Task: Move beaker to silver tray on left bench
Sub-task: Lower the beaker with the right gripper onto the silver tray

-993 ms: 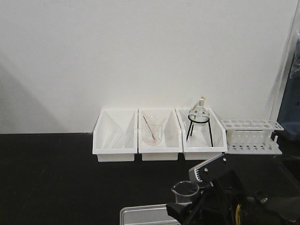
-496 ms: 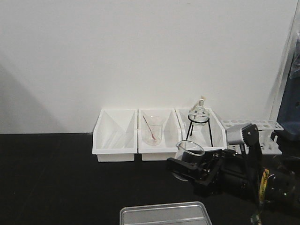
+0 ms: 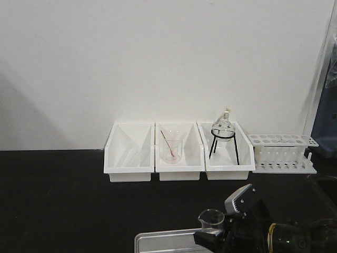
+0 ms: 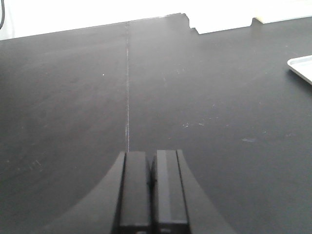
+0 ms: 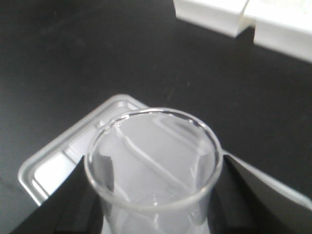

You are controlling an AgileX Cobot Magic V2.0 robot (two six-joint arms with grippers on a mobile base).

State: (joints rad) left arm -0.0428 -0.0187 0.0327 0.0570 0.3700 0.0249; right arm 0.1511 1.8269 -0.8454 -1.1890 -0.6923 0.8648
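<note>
One beaker (image 5: 153,161), clamped in the right gripper (image 3: 215,235), over the silver tray (image 5: 56,161)

Plain white wall (image 3: 158,52), soft grey shadow (image 3: 31,113) on it left of the white bins (image 3: 179,154), matte black bench (image 3: 52,203) beneath and in front of the bins, blue material (image 3: 326,124) far right of them.

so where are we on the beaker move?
Done: right pincer is shut on the beaker. In hand: the beaker is held above the silver tray; contact with it is unclear. Remaining: set it down and release. Left pincer sits shut over the left bench, uninvolved.
</note>
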